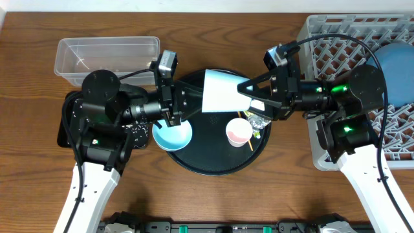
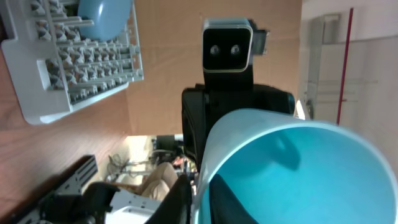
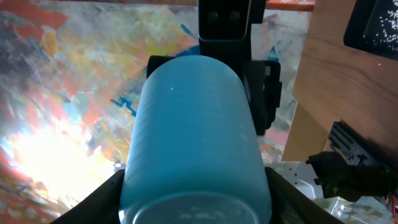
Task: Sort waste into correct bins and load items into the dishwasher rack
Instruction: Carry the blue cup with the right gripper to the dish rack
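A light blue cup (image 1: 220, 90) hangs on its side above the round black tray (image 1: 213, 169), held between both grippers. My left gripper (image 1: 196, 100) pinches its rim, one finger inside and one outside, as the left wrist view (image 2: 202, 199) shows. My right gripper (image 1: 250, 96) spans the cup's base end, a finger against each side (image 3: 194, 186). On the tray lie a bowl with a blue inside (image 1: 171, 134), a pink cup (image 1: 238, 131), a foil wrapper (image 1: 259, 122) and a thin stick (image 1: 248, 137). A blue plate (image 1: 396, 65) stands in the grey rack (image 1: 362, 39).
The clear tub (image 1: 107, 55) stands at the back left. The shallow black tray (image 1: 65, 129) lies mostly hidden under my left arm. The rack (image 2: 68, 74) with the plate (image 2: 102, 18) also shows in the left wrist view.
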### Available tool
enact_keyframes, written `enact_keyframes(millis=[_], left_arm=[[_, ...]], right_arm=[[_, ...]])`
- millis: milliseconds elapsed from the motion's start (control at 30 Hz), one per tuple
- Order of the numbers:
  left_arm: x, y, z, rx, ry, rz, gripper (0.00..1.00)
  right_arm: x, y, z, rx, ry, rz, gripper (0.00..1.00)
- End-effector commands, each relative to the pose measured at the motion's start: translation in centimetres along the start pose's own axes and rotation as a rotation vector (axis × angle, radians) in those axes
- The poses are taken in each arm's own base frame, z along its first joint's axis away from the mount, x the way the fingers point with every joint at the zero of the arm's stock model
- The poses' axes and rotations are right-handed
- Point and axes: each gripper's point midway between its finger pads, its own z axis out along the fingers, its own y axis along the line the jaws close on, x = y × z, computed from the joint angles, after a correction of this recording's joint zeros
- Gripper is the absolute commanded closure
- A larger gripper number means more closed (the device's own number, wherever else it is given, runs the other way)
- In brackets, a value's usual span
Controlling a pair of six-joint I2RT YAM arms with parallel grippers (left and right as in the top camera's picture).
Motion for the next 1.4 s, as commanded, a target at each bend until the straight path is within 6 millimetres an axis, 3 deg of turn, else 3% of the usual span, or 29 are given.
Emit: enact_keyframes(millis=[0,100,333,933,1000,1167,1367], left_arm=[[1.0,-0.6,0.0,0.01,0.054,0.019,0.74],[1.4,-0.7,0.0,0.011,0.077,0.02,0.6],[1.4,-0.6,0.0,0.012,0.082,0.036,0.48],[0.8,-0.4,0.1,0.009,0.051,0.091,0.46],[0.7,-0.2,0.1,0.007,0.051,0.095,0.47],[0.4,0.8,0.2,-0.012,0.053,0.069,0.46],[0.4,1.4,0.3,-0.025,0.057,0.052,0.47]], right_arm=[[0.3,0.3,0.6,-0.008,0.008,-0.045,0.58],[-0.1,0.4,0.4,-0.011,-0.012,-0.061,0.62],[-1.1,0.4,-0.8,-0.008,-0.059,-0.092,0.63],[-3.7,0.7,-6.0,0.02,-0.187,-0.178,0.7],[-3.9,0.7,-6.3,0.023,-0.196,-0.197,0.75],[-4.2,0.7,-6.8,0.027,-0.214,-0.215,0.75],[-6.1,1.3,-7.5,0.01,-0.334,-0.233,0.74]])
